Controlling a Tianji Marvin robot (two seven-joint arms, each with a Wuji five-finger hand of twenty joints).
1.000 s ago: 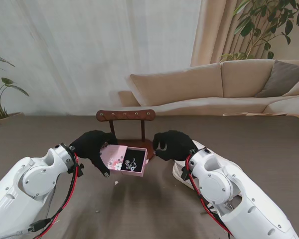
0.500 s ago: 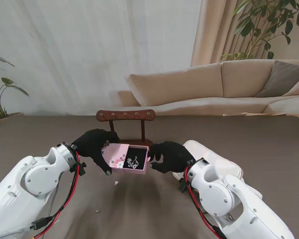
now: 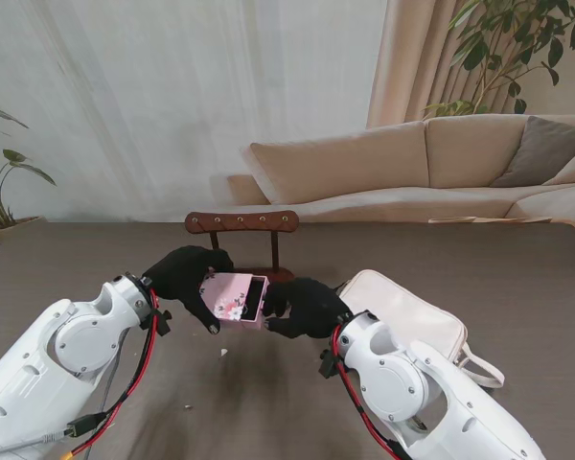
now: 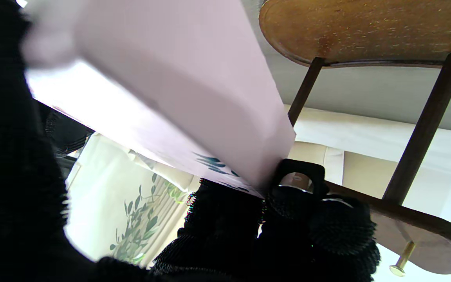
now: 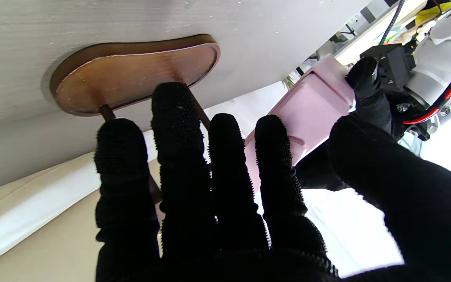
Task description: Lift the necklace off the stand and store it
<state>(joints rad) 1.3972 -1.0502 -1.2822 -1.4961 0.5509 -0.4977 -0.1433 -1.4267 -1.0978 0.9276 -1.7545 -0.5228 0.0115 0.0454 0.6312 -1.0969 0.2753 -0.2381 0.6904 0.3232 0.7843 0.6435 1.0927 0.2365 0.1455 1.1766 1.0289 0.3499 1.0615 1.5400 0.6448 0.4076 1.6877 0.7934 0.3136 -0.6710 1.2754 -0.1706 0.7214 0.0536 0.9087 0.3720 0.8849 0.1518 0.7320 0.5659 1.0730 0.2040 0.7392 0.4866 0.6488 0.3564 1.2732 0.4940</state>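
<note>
My left hand (image 3: 185,277) is shut on a pink jewellery box (image 3: 232,298) with a flower print and holds it off the table, in front of the wooden stand (image 3: 241,221). The box (image 4: 170,98) fills the upper left of the left wrist view. Its drawer is almost shut; only a dark slit (image 3: 257,290) shows and the necklace is hidden. My right hand (image 3: 305,307) is partly closed, its fingers (image 5: 178,129) at the drawer end of the box (image 5: 307,113). No necklace hangs on the stand's pegs.
A white handbag (image 3: 402,310) lies on the table to the right, just behind my right arm. The stand's oval base (image 5: 131,74) sits right behind the box. A small white scrap (image 3: 222,353) lies near me on the brown table (image 3: 96,249).
My right hand has moved left up to the box, uncovering the handbag. The drawer, open with the necklace showing before, has slid nearly shut. The left hand tilted the box slightly.
</note>
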